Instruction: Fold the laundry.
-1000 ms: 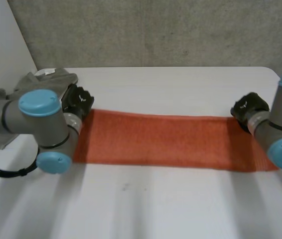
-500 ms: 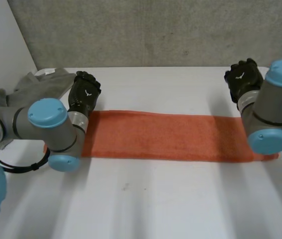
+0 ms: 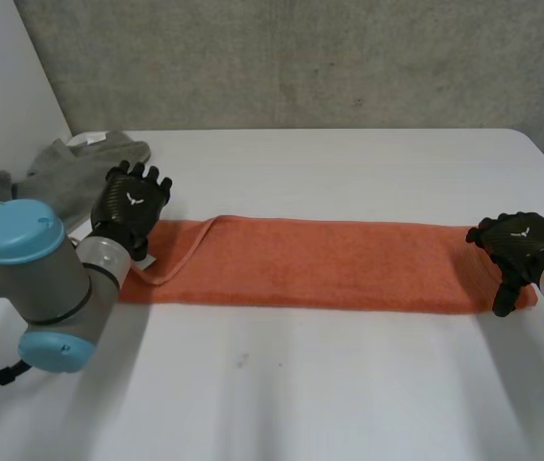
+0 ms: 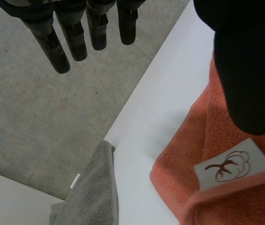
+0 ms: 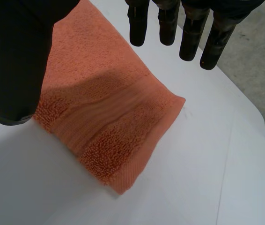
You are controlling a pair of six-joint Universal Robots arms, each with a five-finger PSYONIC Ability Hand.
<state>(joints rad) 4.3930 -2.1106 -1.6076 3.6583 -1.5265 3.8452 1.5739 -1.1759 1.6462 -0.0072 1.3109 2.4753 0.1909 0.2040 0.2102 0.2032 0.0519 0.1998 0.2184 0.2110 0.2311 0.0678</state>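
Note:
An orange towel (image 3: 320, 264) lies folded into a long narrow strip across the table (image 3: 330, 394). My left hand (image 3: 130, 204) hovers over the towel's left end, open, fingers straight and holding nothing. In the left wrist view its thumb (image 4: 247, 70) hangs above the towel's corner (image 4: 217, 131), where a grey label (image 4: 231, 165) shows. A loose hem strip curls up near this end. My right hand (image 3: 520, 242) sits at the towel's right end, open. In the right wrist view its fingers (image 5: 188, 33) are spread above the towel's end (image 5: 104, 108) without touching it.
A crumpled grey cloth (image 3: 61, 163) lies at the table's far left corner, close behind my left hand, and reaches the table edge (image 4: 92, 192). A concrete floor shows beyond the table. Bare white tabletop stretches in front of the towel.
Both hands went from shut at the towel's ends to open. They swung to the far side, then came back down at the ends. The left end now shows a curled hem.

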